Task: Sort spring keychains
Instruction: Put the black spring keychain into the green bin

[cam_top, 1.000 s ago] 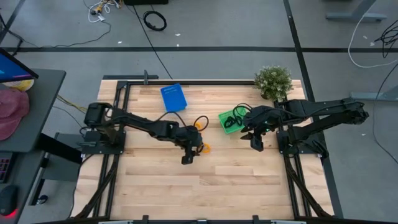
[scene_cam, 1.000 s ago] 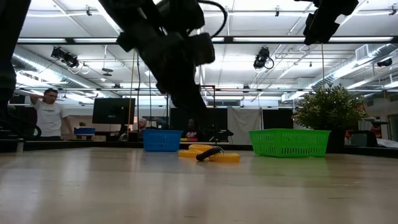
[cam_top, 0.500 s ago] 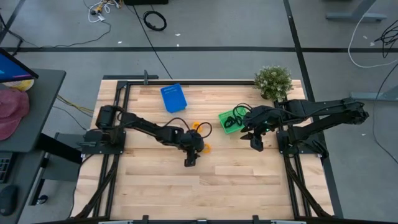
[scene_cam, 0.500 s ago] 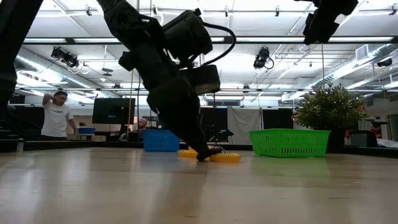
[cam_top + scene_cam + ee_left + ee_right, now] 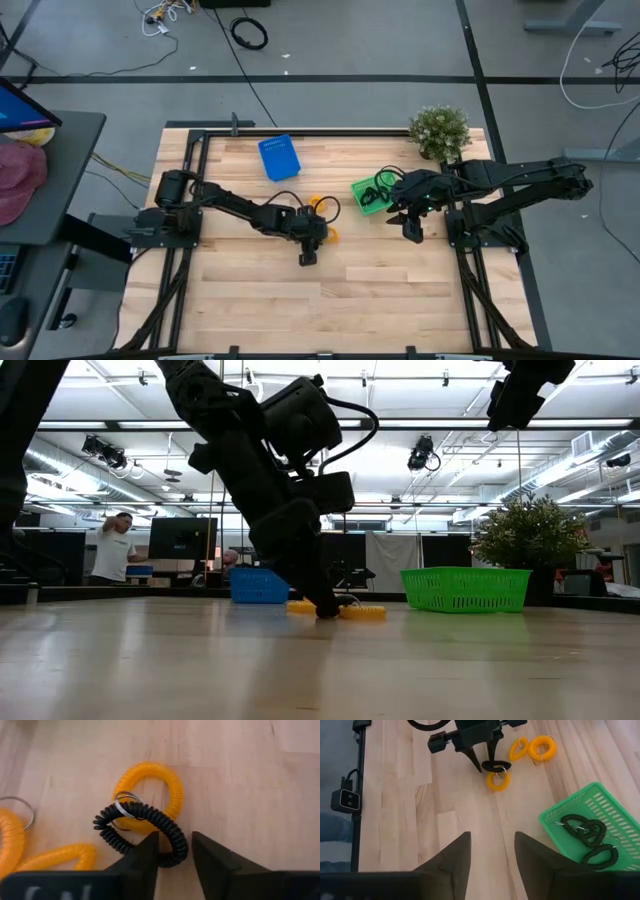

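Left jaws apart around black spring keychain: close fully on coil between jaws, avoiding orange keychain beyond. Right jaws apart, waiting.

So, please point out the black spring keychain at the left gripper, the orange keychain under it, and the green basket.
black spring keychain point(image 5: 150, 822), left wrist view, on the upper coil arc.
orange keychain point(image 5: 172, 787), left wrist view, on its bare far side.
green basket point(image 5: 555, 827), right wrist view, on its mesh wall.

Matt pale wood table, coiled plastic black keychain with shiny metal ring, green plastic mesh basket
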`<state>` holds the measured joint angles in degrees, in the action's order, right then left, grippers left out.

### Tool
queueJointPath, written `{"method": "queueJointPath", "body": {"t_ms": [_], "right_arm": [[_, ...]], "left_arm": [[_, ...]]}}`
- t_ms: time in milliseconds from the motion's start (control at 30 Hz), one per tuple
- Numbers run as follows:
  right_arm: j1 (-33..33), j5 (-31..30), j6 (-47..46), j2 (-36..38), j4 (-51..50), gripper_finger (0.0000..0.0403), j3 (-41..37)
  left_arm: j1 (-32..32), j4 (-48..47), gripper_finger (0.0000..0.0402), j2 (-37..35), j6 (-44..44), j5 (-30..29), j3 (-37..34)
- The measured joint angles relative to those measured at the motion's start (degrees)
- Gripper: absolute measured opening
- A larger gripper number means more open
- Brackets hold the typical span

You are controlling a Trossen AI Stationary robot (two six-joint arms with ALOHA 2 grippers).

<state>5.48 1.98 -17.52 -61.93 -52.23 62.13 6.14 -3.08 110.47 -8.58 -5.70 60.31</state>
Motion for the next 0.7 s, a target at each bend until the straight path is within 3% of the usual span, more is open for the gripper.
{"method": "queueJointPath", "body": {"t_ms": [233,467,700], "right_arm": [[0.0,0.0,0.0,0.0,0.0,0.0155,0.0],[0.0,0.0,0.0,0.0,-0.1,0.0155,0.0],[0.0,0.0,-0.2,0.0,-0.1,0.0155,0.0]], "left_arm": [[0.9,-1.2,0.0016,-1.8,0.0,-2.0,-0.1],[0.8,-2.8,0.0026,-7.8,0.3,-3.8,-0.1],[0.8,-4.6,0.0011,-18.3,2.1,-5.1,-0.1]]}}
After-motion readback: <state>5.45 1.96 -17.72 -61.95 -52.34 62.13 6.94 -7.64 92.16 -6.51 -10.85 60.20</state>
